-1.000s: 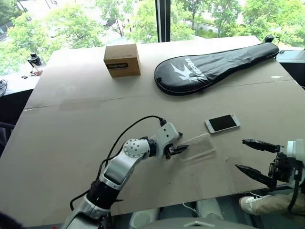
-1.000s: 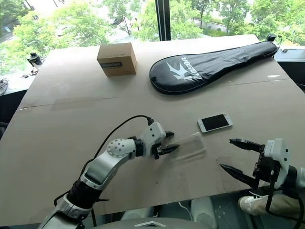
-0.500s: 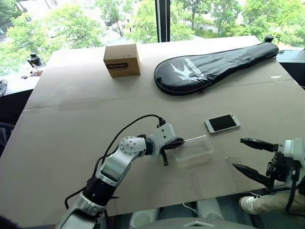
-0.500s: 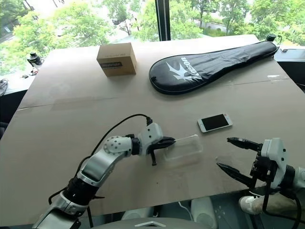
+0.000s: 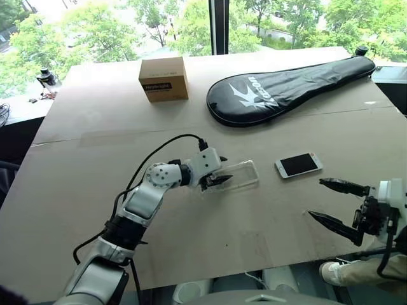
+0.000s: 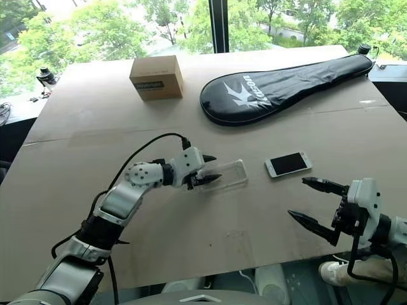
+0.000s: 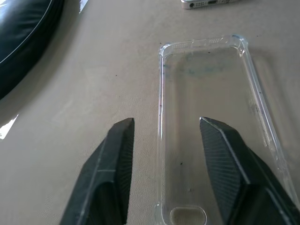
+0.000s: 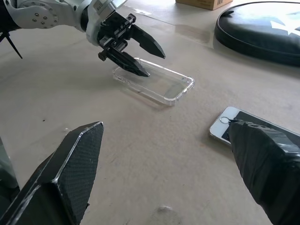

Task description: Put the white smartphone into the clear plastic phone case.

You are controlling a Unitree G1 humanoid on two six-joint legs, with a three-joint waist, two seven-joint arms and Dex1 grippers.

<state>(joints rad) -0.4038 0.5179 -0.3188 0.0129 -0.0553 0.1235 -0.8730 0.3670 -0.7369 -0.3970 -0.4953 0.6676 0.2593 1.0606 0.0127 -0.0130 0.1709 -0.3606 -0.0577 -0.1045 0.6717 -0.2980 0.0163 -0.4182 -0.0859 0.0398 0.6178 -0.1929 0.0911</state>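
The white smartphone is lying uncased on the bench, apart from the clear plastic phone case, whose rim the left gripper is straddling, jaws parted, while the right gripper is waiting wide near the phone

I saw a broad tan cardboard-covered table carrying a small brown cardboard box, a long black racket cover, a white smartphone and, just beside it, a clear plastic phone case.
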